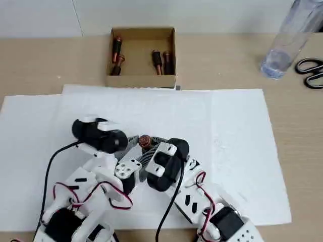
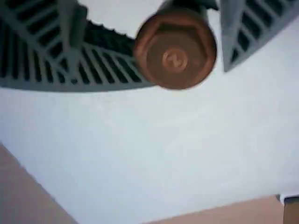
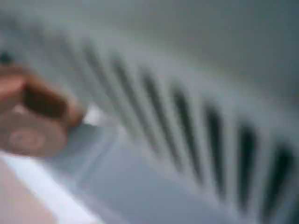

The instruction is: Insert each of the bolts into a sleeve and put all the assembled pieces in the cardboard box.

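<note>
From above, the cardboard box (image 1: 141, 80) sits at the far side of the counter (image 1: 50, 60), just beyond the edge of a white paper sheet (image 1: 227, 126). Several assembled pieces (image 1: 157, 61), copper and dark, lie inside it: some by one side wall, the rest by the other. The two arms come in from the near edge, and their jaws meet over the middle of the sheet. A bolt (image 1: 145, 140) sits between the jaws with its copper head facing up. From this angle the arms can be told apart by side. A clear plastic bottle (image 1: 287, 45) and a pair of scissors (image 1: 312, 70) lie at the far corner of the counter, well apart from the box.

In the left wrist view, the hexagonal head of the bolt (image 2: 175, 51) faces the camera, raised above the paper (image 2: 140, 154). Ribbed grey fingers (image 2: 46, 60) stand on either side of it, and one of them passes behind the head. The left jaws are open around the bolt. Bare counter (image 2: 18, 196) shows past the corners of the sheet.

In the right wrist view, a ribbed grey finger (image 3: 187, 130) lies very close to the camera, and the copper bolt (image 3: 30, 126) is just beside it. Whether the right jaws are released or clenched cannot be told.
</note>
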Controlling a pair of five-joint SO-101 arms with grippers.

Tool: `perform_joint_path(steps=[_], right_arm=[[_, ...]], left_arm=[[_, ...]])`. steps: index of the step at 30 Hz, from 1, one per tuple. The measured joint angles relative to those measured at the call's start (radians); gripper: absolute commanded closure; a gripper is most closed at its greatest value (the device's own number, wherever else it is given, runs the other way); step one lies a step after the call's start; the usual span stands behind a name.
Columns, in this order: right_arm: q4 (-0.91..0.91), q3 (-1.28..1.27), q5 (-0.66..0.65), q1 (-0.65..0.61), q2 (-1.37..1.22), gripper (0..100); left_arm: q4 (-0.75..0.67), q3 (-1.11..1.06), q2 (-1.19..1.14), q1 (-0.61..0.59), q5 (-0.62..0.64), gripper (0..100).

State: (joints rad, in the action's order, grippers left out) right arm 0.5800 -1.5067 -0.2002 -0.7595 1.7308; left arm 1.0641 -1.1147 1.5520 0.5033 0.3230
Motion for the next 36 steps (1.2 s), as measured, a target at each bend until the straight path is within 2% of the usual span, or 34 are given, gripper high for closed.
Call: perform_joint_path(steps=[5, 9, 11, 14, 18, 25, 30, 36], right_arm=[[0.0, 0.0, 0.0, 0.0, 0.0, 99.7], [0.0, 0.0, 0.0, 0.0, 0.0, 99.7], [0.0, 0.0, 0.0, -0.002, 0.0, 99.7], [0.0, 0.0, 0.0, -0.002, 0.0, 99.7], [0.0, 0.0, 0.0, -0.002, 0.0, 99.7], [0.0, 0.0, 0.031, 0.031, 0.0, 99.7], [0.002, -0.002, 0.13, 0.15, 0.0, 99.7], [0.144, -0.002, 0.226, 0.262, 0.0, 99.7]], left_arm=[[0.029, 0.04, 0.002, 0.0, 0.0, 80], [0.038, 0.072, 0.002, -0.061, 0.0, 81], [0.038, 0.083, 0.005, -0.106, -0.005, 85], [0.038, 0.089, 0.008, -0.161, -0.005, 100], [0.038, 0.084, 0.008, -0.215, -0.003, 100], [0.032, -0.117, 0.002, -0.333, -0.025, 99], [-0.064, -0.29, 0.0, -0.419, -0.135, 99], [-0.175, -0.396, 0.0, -0.488, -0.209, 99]])
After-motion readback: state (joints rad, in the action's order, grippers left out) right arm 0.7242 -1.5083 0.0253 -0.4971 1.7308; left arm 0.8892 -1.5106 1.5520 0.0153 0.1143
